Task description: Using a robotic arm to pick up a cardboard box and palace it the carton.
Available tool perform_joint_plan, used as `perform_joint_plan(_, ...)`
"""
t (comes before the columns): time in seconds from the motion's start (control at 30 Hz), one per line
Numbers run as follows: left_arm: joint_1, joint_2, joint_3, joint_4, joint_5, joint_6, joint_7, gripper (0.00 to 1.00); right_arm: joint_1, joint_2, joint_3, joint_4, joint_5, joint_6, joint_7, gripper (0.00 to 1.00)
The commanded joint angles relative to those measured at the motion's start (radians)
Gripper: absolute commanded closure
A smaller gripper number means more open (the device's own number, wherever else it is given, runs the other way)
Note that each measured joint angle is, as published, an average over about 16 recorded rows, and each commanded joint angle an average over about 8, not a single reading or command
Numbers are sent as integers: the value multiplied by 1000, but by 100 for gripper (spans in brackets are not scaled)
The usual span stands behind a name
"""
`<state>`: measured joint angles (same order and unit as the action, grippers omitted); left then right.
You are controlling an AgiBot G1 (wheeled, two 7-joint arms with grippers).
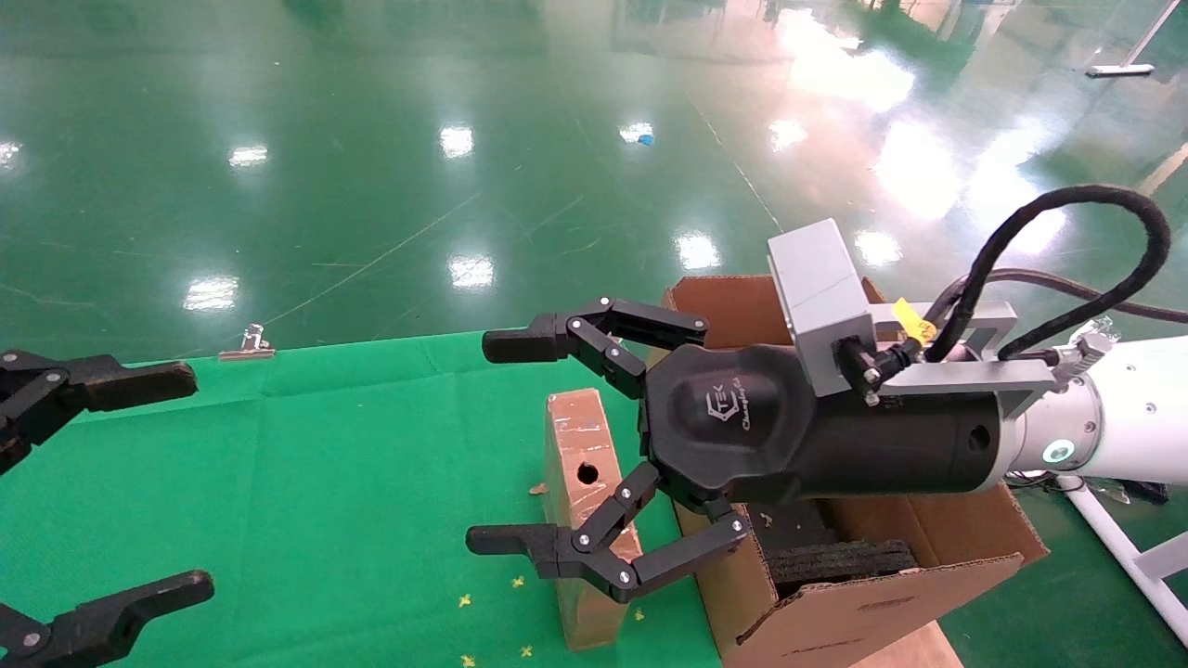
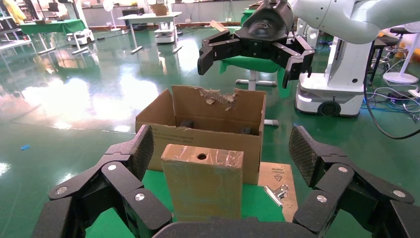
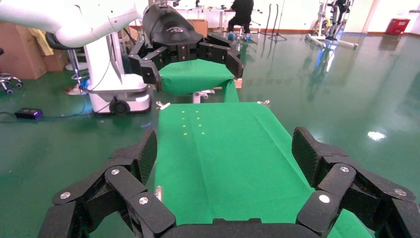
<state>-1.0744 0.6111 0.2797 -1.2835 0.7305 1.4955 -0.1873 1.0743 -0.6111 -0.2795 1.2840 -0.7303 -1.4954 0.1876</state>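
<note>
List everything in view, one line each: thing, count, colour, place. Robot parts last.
cardboard box: one, brown with a round hole and clear tape, standing on the table beside the carton.
carton: one, brown corrugated, open, black foam inside, at the table's right edge.
binder clips: several, metal, around the table's edges.
table cloth: one, green, covering the table.
floor: glossy green, all around.
right gripper: one, black, open, hovering above the cardboard box.
left gripper: one, black, open, at the table's left side.
</note>
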Motion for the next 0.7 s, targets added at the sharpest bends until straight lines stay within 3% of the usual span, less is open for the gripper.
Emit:
perform_joint_plan(0.03, 0, 0, 0, 0, 0, 0, 0, 0, 0, 0, 0, 0, 0, 0, 0, 0)
perform_joint_plan(0.43, 0, 0, 0, 0, 0, 0, 0, 0, 2, 1, -8, 5, -17, 4, 5, 0)
perform_joint_plan(0.7, -1, 0, 1, 1, 0, 0, 1, 0, 78, -20, -100, 43, -192, 23, 96, 0)
